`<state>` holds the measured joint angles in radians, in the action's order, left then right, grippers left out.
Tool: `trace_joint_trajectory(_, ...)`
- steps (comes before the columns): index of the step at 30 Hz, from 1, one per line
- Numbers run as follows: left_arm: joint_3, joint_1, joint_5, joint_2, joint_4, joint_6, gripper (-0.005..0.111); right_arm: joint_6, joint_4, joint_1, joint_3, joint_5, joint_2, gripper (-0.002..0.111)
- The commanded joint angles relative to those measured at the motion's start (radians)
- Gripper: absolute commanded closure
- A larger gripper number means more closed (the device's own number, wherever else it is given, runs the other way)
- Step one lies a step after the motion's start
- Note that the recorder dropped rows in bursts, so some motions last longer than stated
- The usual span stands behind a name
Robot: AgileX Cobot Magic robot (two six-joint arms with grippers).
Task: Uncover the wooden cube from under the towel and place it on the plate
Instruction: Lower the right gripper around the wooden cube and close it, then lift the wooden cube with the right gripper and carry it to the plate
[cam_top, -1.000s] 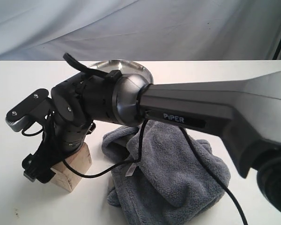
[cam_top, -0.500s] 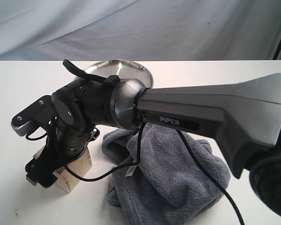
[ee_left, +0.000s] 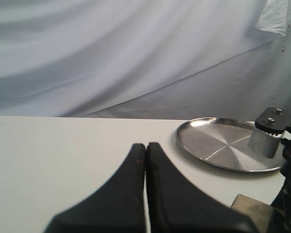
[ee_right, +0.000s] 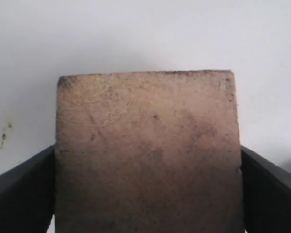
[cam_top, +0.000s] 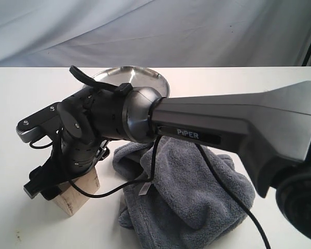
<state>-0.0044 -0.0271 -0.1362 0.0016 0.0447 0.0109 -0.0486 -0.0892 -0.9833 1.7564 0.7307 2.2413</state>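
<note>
The light tan wooden cube lies bare on the white table, left of the towel. My right gripper reaches across from the right and is closing on it. In the right wrist view the cube fills the gap, and both dark fingers are at its sides. The dark grey fluffy towel sits crumpled to the cube's right. Behind the arm stands the shiny silver plate, holding nothing. My left gripper is shut with nothing in it, well above the table near the plate.
The right arm's thick grey link and its black cable cross above the towel. A pale cloth backdrop hangs behind the table's far edge. Bare white tabletop lies left of the plate.
The right gripper has tipped further down over the cube, its fingers lower along the cube's sides. The cube has shifted slightly toward the table's front. Towel and plate are unmoved.
</note>
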Motion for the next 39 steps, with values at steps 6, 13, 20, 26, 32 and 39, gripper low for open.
trace_joint_trajectory(6, 0.004, -0.001, 0.001, -0.002, -0.001, -0.003, 0.105, -0.015, 0.008, 0.008, 0.003, -0.016, -0.001, 0.048)
trace_joint_trajectory(13, 0.004, -0.001, 0.001, -0.002, -0.001, -0.003, 0.105, -0.015, 0.008, 0.008, 0.003, -0.016, -0.023, 0.048)
trace_joint_trajectory(20, 0.004, -0.001, 0.001, -0.002, -0.001, -0.001, 0.105, -0.023, 0.052, 0.008, 0.003, -0.039, -0.072, 0.048)
trace_joint_trajectory(26, 0.004, -0.001, 0.001, -0.002, -0.001, -0.003, 0.105, -0.277, 0.313, 0.037, 0.003, -0.094, -0.086, 0.048)
trace_joint_trajectory(32, 0.004, -0.001, 0.001, -0.002, -0.001, -0.003, 0.105, -0.344, 0.307, 0.139, 0.010, -0.155, -0.112, 0.048)
trace_joint_trajectory(39, 0.004, -0.001, 0.001, -0.002, -0.001, -0.001, 0.105, -0.345, 0.289, 0.249, 0.132, -0.157, -0.101, 0.048)
